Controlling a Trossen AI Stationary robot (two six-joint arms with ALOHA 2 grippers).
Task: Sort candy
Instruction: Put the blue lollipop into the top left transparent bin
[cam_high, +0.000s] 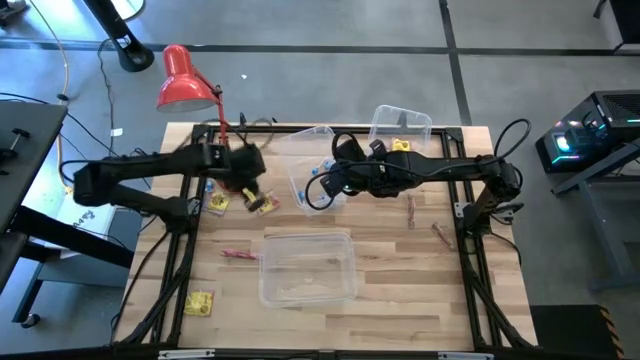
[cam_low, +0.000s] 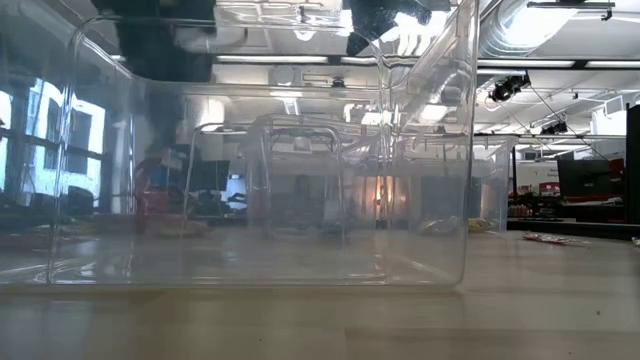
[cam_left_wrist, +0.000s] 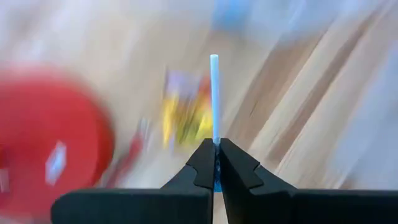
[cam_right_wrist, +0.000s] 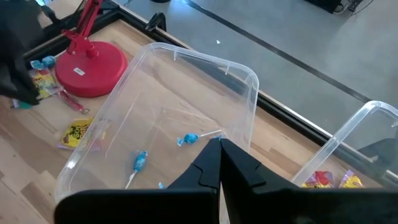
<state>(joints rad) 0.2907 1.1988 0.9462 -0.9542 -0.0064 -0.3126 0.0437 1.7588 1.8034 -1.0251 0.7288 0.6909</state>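
Three bins on counter (cam_high: 400, 300): one bin (cam_high: 306, 266) front centre, second bin (cam_high: 315, 165) behind it holding twist-wrapped pieces (cam_right_wrist: 139, 160), third bin (cam_high: 400, 128) at back right holding packets (cam_right_wrist: 320, 178). Lamp (cam_high: 185, 80) back left. Sticks (cam_high: 410, 212) lie right of centre.

Glossy clear plastic bins (cam_high: 306, 267), wooden table (cam_high: 400, 270)

A wooden table (cam_high: 400, 300) stands on grey floor (cam_high: 320, 25), a red desk lamp (cam_high: 183, 78) at its far-left corner.
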